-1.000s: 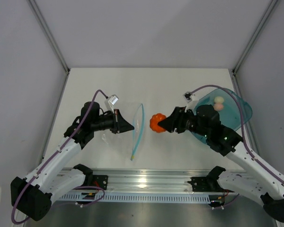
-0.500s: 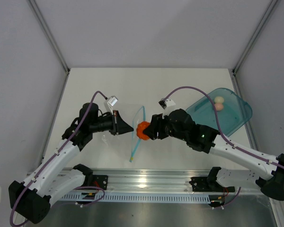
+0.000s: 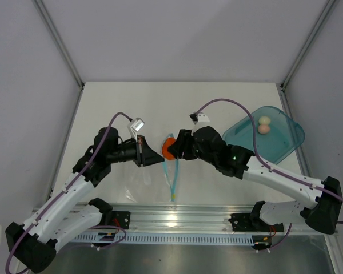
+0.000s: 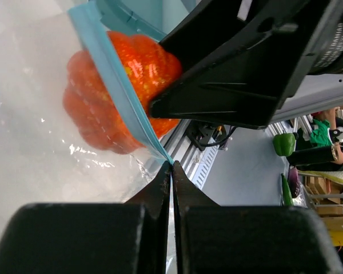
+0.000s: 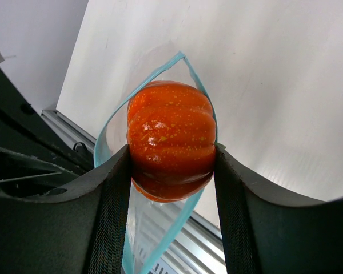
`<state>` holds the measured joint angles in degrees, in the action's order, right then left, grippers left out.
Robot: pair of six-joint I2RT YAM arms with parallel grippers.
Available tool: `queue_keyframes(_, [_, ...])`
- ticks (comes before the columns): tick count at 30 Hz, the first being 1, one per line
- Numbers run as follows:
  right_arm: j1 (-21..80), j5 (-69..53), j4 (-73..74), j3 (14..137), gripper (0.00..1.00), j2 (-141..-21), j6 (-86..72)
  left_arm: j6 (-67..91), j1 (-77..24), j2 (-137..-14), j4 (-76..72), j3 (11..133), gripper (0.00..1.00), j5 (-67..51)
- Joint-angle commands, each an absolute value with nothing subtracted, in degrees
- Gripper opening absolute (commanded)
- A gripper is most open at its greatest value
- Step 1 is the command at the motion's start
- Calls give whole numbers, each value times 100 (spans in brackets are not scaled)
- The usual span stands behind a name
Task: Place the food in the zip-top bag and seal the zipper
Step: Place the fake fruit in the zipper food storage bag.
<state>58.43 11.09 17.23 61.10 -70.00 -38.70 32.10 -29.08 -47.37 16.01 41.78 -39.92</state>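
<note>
My right gripper is shut on the orange-red lump and holds it in the open mouth of the clear zip-top bag. In the right wrist view the lump sits between my fingers, with the teal zipper strip looped around it. My left gripper is shut on the bag's edge just left of the lump. In the left wrist view its jaws meet at the zipper, and the lump shows partly through the film. A pale cream ball and a pink ball lie on the teal plate.
The teal plate stands at the right, by the right wall. The metal rail with the arm bases runs along the near edge. White walls close in the table at the left, back and right.
My right gripper has carried the orange lump leftward into the bag's mouth. My left gripper has shifted only slightly with the bag's edge, and the zipper strip has swung nearer.
</note>
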Motion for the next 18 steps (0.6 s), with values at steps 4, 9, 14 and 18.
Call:
queue_keyframes(4, [5924,1239,1494,6223,17,-7066,-4236,3532,-2988,-4544,915,4166,0,-4140])
queue_keyframes(9, [5941,1073,1468,6082,26,-6996,-4210,3639,-2988,-4500,852,4105,1,-3912])
queue_keyframes(14, [6082,1019,1661,6100,25,-6856,-4079,3691,-2988,-4518,914,4043,1,-3481])
queue_keyframes(18, [6240,933,1749,6004,23,-6706,-3798,3796,-2988,-4518,862,3964,0,-3349])
